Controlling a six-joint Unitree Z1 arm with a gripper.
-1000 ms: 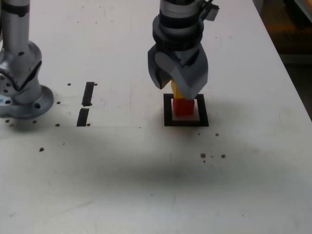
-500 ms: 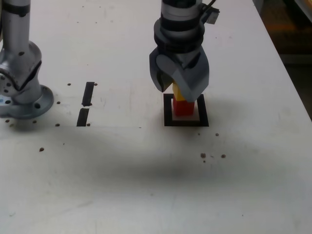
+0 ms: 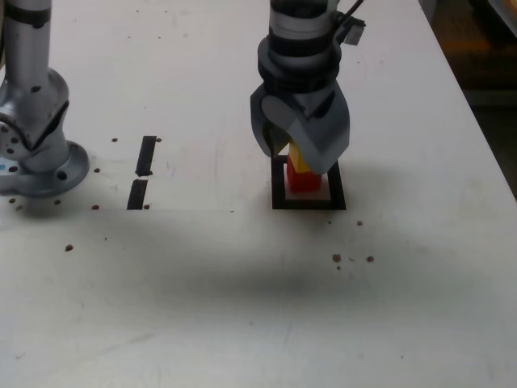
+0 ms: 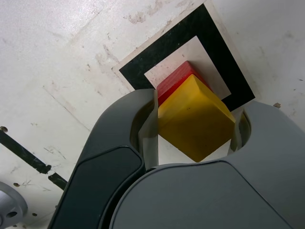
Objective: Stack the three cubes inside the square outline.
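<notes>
**Yellow cube held over red cube in the outline**

In the wrist view the gripper (image 4: 195, 143) has its jaws closed against the yellow cube (image 4: 195, 119), one on each side. That cube sits on the red cube (image 4: 174, 81), turned slightly askew to it. The red cube rests inside the square outline (image 4: 157, 50). Farther off, on the white table (image 3: 242, 307), lie two black tape strips (image 3: 142, 170) and the arm's base (image 3: 36, 153). No green cube is visible.

a lab: arm base (image 3: 36, 153) bolted to taped white bench (image 3: 242, 307).
</notes>
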